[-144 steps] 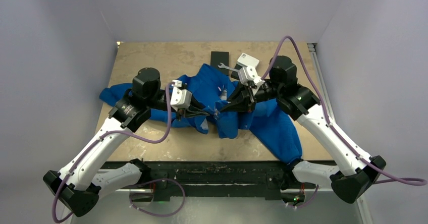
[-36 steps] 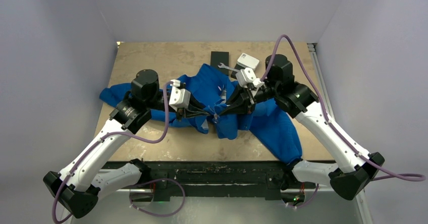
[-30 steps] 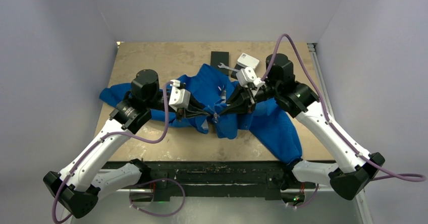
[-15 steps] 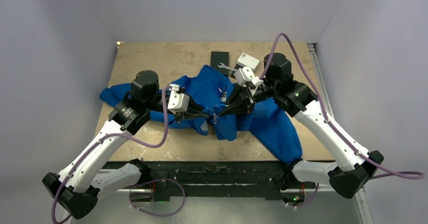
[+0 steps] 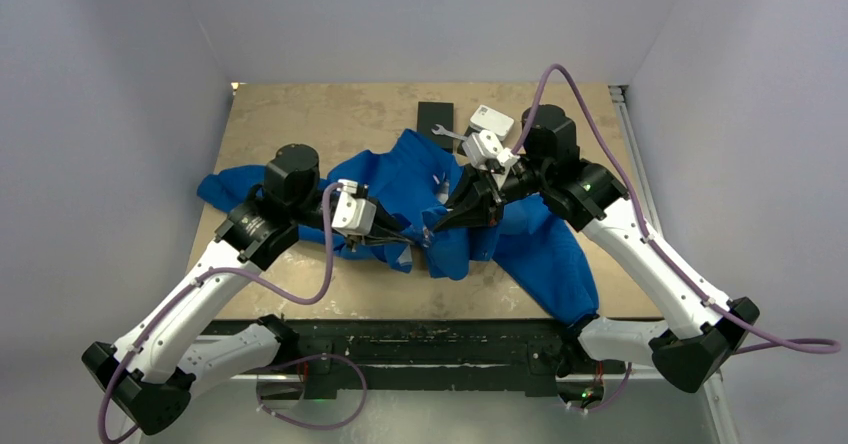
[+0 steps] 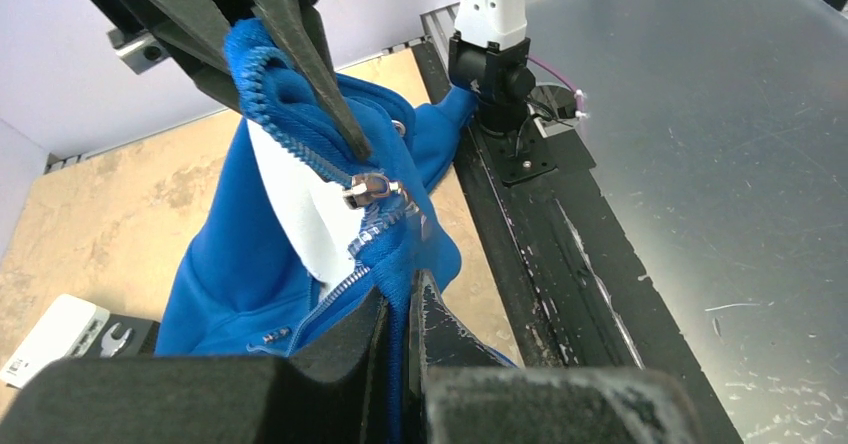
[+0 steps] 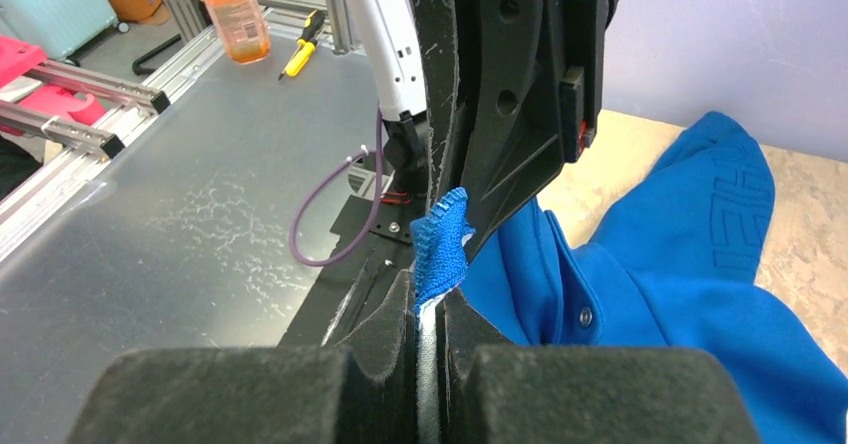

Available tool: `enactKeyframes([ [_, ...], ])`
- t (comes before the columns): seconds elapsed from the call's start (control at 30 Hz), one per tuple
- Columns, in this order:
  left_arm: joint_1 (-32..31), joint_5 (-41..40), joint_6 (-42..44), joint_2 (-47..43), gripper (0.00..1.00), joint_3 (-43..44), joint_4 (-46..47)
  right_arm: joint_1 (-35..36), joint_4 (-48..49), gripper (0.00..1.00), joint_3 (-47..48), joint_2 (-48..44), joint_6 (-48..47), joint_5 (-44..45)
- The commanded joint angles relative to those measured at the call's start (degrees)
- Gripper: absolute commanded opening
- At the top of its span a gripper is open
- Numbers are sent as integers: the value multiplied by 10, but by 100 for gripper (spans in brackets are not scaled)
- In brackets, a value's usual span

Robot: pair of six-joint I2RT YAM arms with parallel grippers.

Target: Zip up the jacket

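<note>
The left gripper (image 6: 398, 309) is clamped on the zipper edge of the jacket (image 5: 530, 249), just below the slider (image 6: 368, 188). The right gripper (image 7: 428, 314) pinches the same blue hem (tips nearly meeting). The jacket lies crumpled mid-table (image 5: 300, 124), with its front held up between the arms.

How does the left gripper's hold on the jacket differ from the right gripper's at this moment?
In the top view, the left gripper reaches in from the left, the right gripper from the right. In the left wrist view, the left gripper pinches the toothed edge on the near side of the slider, the right gripper on the far side. Both are shut on the jacket.
</note>
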Motion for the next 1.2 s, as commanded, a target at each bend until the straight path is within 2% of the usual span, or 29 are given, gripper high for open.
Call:
enactKeyframes([
  [0.0,-11,27,31,-6,0,-4,-10,6,27,0,5,-9,14,-24],
  [0.4,-15,12,22,-7,0,-4,-3,17,31,0,-32,-36,26,-24],
  [0.63,-15,-23,102,4,1,9,-84,17,13,0,-39,-57,24,13],
  [0.67,-14,-46,129,6,11,2,-101,17,19,0,-39,-60,28,26],
  [0.73,-14,-115,213,18,15,-13,-151,17,42,0,-49,-61,39,89],
  [0.87,19,-246,382,87,10,-44,-258,7,102,0,-110,-52,75,187],
  [0.97,69,-272,535,127,8,-71,-329,-13,169,0,-177,-50,129,293],
  [1.03,80,-292,613,133,8,-89,-350,-38,193,0,-205,-46,151,356],
  [1.1,80,-306,701,130,8,-104,-375,-65,211,0,-227,-41,163,384],
  [1.17,80,-321,766,124,9,-119,-352,-100,268,0,-254,-40,204,395],
])
